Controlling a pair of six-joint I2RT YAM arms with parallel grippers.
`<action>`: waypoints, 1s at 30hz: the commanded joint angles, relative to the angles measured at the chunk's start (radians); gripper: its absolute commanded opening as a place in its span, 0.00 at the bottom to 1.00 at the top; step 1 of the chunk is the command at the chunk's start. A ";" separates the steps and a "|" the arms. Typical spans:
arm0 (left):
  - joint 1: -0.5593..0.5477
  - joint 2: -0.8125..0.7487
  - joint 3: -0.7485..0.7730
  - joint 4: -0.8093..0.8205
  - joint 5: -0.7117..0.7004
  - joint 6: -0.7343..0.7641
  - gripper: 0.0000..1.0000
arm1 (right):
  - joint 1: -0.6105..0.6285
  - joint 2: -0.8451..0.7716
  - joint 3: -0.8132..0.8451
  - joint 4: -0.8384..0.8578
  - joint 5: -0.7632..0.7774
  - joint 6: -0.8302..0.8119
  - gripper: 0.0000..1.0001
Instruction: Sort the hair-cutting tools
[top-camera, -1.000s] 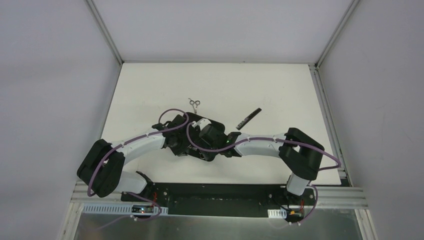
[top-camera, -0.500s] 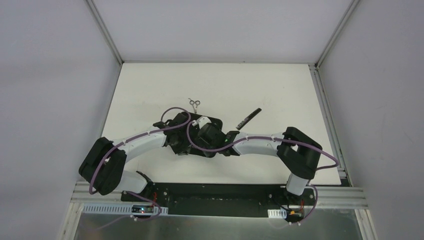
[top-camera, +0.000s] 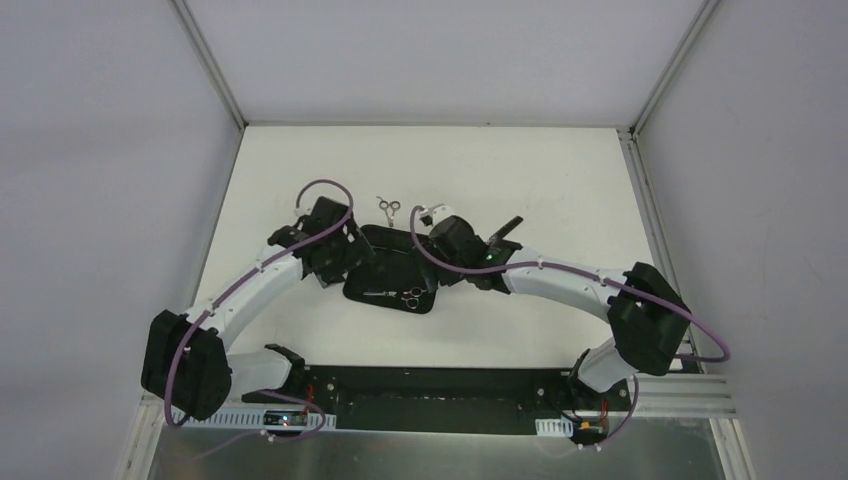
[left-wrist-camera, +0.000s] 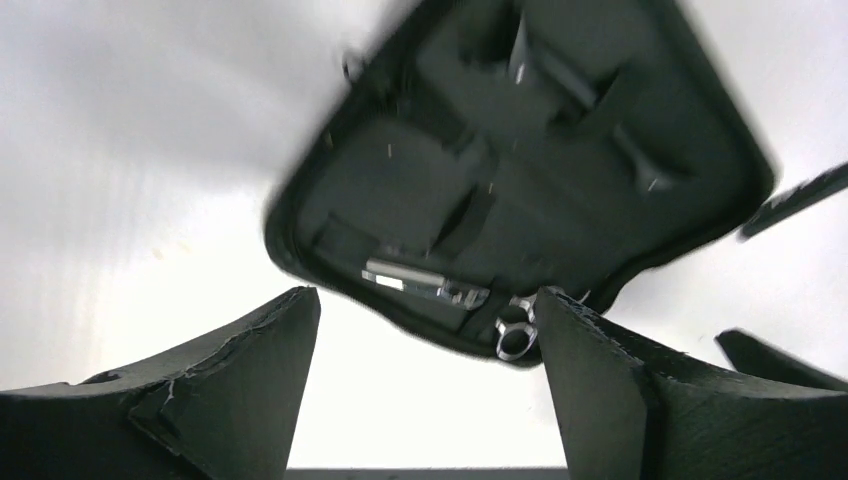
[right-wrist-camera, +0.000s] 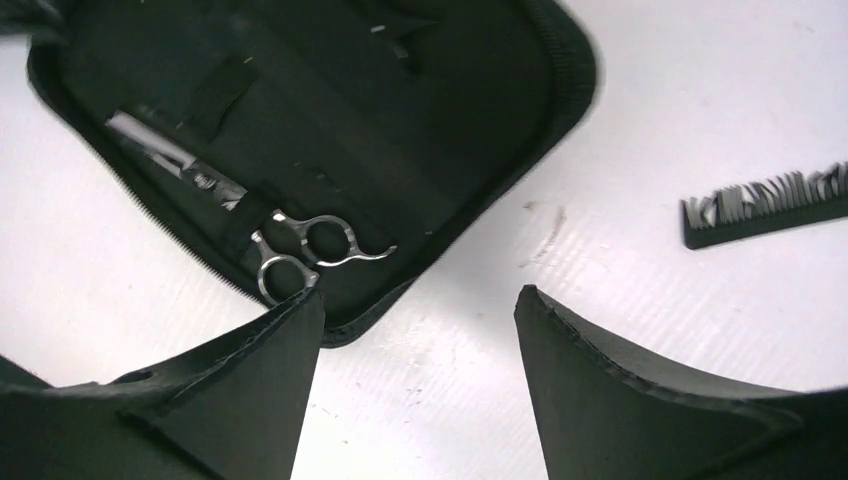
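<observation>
Your left gripper (left-wrist-camera: 427, 300) and right gripper (right-wrist-camera: 420, 295) hung wide open, empty, flanking the case (right-wrist-camera: 470, 100); I'd say the comb (right-wrist-camera: 765, 205) just right of it needed a square pinch across its spine.

Overhead view bright, even, sharp. Left wrist: zip case (left-wrist-camera: 520, 180) smeared by motion blur, desk (left-wrist-camera: 130, 150) glaring white. Right wrist crisper, silver scissors (right-wrist-camera: 310, 245) glinting, upper edge soft.

You have a white table (top-camera: 560, 170) under the fingers (left-wrist-camera: 640, 400), matte and evenly lit. Beyond them stands a pale grey back wall (top-camera: 440, 50). Side walls (top-camera: 90, 200) close in left and right of them, with metal rails (top-camera: 208, 60) at the far corners. Behind them runs a black strip (top-camera: 440, 385).
</observation>
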 joint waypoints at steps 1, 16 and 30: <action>0.134 0.039 0.097 -0.028 0.048 0.228 0.84 | -0.100 -0.047 -0.020 -0.065 -0.037 0.140 0.74; 0.254 0.497 0.274 -0.003 0.312 0.444 0.81 | -0.249 -0.088 -0.040 -0.110 -0.089 0.288 0.74; 0.024 0.411 0.144 0.172 0.430 0.164 0.71 | -0.291 -0.012 0.006 -0.136 -0.101 0.299 0.74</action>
